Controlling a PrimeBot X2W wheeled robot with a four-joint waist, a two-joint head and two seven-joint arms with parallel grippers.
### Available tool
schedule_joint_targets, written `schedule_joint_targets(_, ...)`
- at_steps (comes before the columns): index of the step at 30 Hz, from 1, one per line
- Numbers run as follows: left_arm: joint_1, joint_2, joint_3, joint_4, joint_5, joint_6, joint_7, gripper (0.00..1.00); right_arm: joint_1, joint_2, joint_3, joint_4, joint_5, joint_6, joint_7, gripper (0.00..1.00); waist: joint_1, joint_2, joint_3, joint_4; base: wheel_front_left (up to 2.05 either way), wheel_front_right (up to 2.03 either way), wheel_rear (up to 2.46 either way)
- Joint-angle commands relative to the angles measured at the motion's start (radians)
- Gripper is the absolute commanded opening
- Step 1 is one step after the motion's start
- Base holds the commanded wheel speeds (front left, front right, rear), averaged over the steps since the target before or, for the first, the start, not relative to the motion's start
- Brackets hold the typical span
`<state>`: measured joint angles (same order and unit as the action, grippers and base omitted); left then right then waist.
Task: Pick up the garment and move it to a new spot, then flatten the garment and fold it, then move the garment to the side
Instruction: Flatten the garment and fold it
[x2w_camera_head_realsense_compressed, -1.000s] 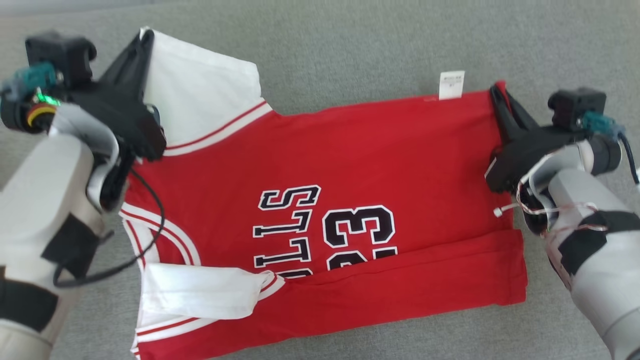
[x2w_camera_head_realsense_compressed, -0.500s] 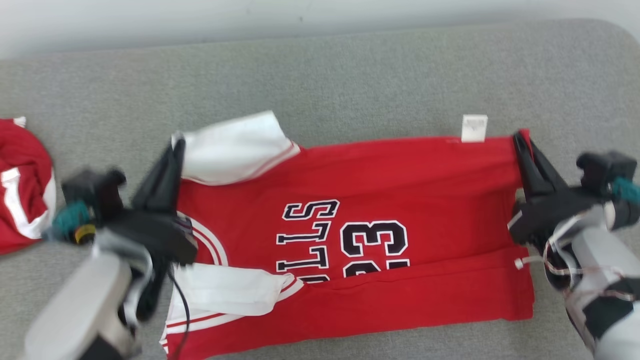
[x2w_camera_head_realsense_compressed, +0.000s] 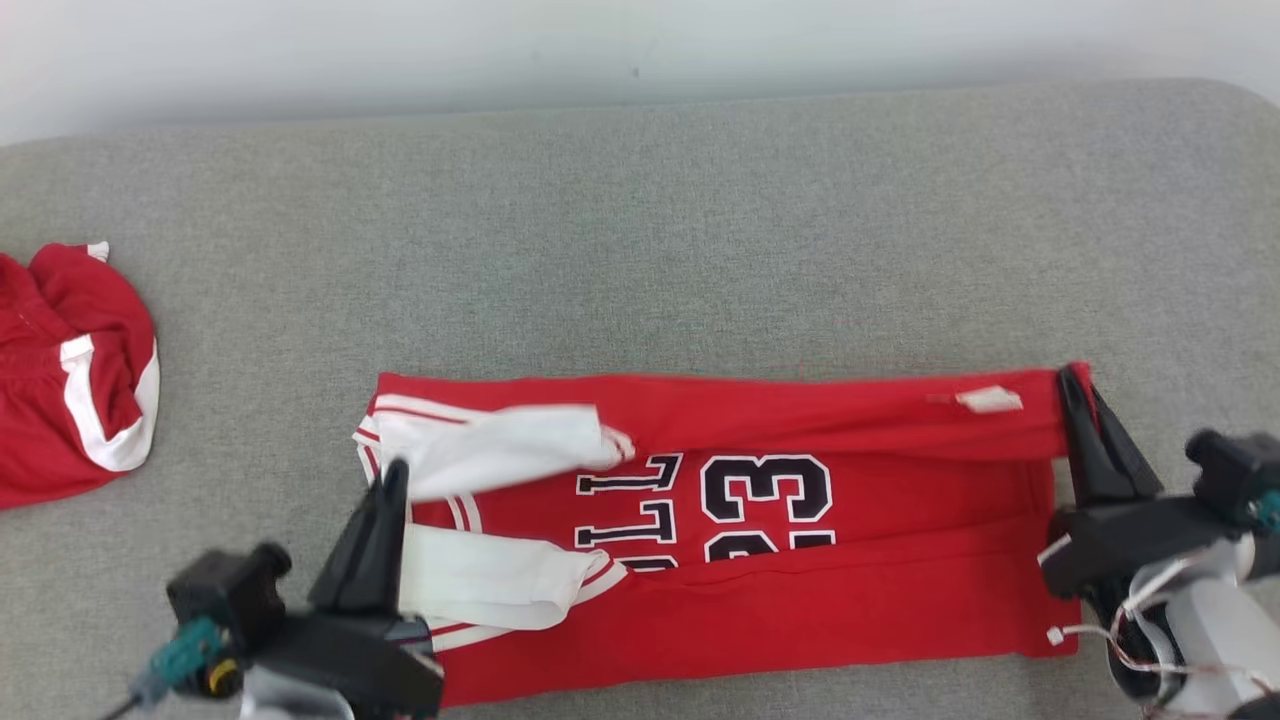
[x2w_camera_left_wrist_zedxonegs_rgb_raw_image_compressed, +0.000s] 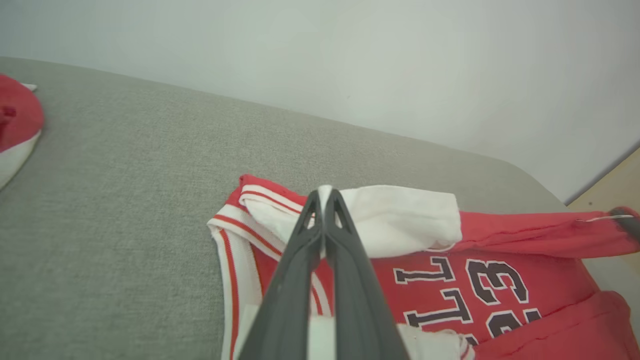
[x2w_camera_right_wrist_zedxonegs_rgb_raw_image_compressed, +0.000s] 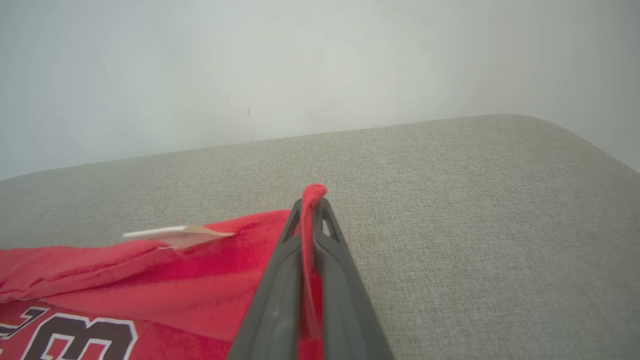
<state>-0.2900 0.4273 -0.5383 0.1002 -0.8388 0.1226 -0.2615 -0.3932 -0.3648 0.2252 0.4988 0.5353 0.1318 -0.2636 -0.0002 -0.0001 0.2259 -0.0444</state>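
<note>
A red jersey (x2w_camera_head_realsense_compressed: 760, 590) with white sleeves and black "23" lettering lies across the grey cushion, its far long edge folded toward me over the body. My left gripper (x2w_camera_head_realsense_compressed: 392, 478) is shut on the white sleeve (x2w_camera_left_wrist_zedxonegs_rgb_raw_image_compressed: 395, 217) at the jersey's left end. My right gripper (x2w_camera_head_realsense_compressed: 1072, 385) is shut on the red hem corner (x2w_camera_right_wrist_zedxonegs_rgb_raw_image_compressed: 312, 192) at the right end. A white label (x2w_camera_head_realsense_compressed: 990, 400) sticks out of the folded edge near the right gripper.
A second red and white garment (x2w_camera_head_realsense_compressed: 70, 375) lies bunched at the cushion's left edge. Bare grey cushion (x2w_camera_head_realsense_compressed: 640, 230) stretches behind the jersey up to a pale wall (x2w_camera_head_realsense_compressed: 600, 40). The cushion's rounded corner is at the far right (x2w_camera_head_realsense_compressed: 1230, 110).
Both grippers have drawn the jersey's far edge toward me, folding it over the lettering. The head camera has pulled back, bringing the wall and the second garment into view.
</note>
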Motion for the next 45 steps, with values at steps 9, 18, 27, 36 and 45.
schedule_joint_targets(9,0.175,-0.057,0.075,-0.01,0.047,-0.009,-0.004,0.0,0.13,0.029,-0.076,-0.078,-0.015,-0.002,-0.001,0.0,0.0002,0.0001,-0.018,0.002,0.0,0.0,0.0)
schedule_joint_targets(18,0.218,-0.121,0.17,0.007,0.148,-0.018,-0.004,1.0,0.195,0.032,-0.109,-0.153,-0.007,-0.002,-0.001,1.0,0.0002,0.0001,-0.048,0.014,0.0,0.0,0.0)
schedule_joint_targets(27,0.265,-0.194,0.361,-0.057,0.354,-0.043,-0.004,1.0,0.228,0.006,-0.119,-0.198,-0.004,-0.002,-0.001,1.0,0.0002,0.0001,-0.068,0.02,0.0,0.0,0.0)
schedule_joint_targets(36,0.294,-0.248,0.486,-0.08,0.547,-0.069,-0.004,1.0,0.181,0.006,-0.079,-0.006,0.02,-0.002,0.035,1.0,0.0002,0.0001,-0.086,0.034,0.0,0.0,0.0)
schedule_joint_targets(45,0.296,-0.304,0.553,-0.061,0.626,-0.118,-0.004,1.0,0.101,0.032,-0.012,0.18,0.03,-0.002,0.076,1.0,0.0002,0.0001,-0.083,0.052,0.0,0.0,0.0)
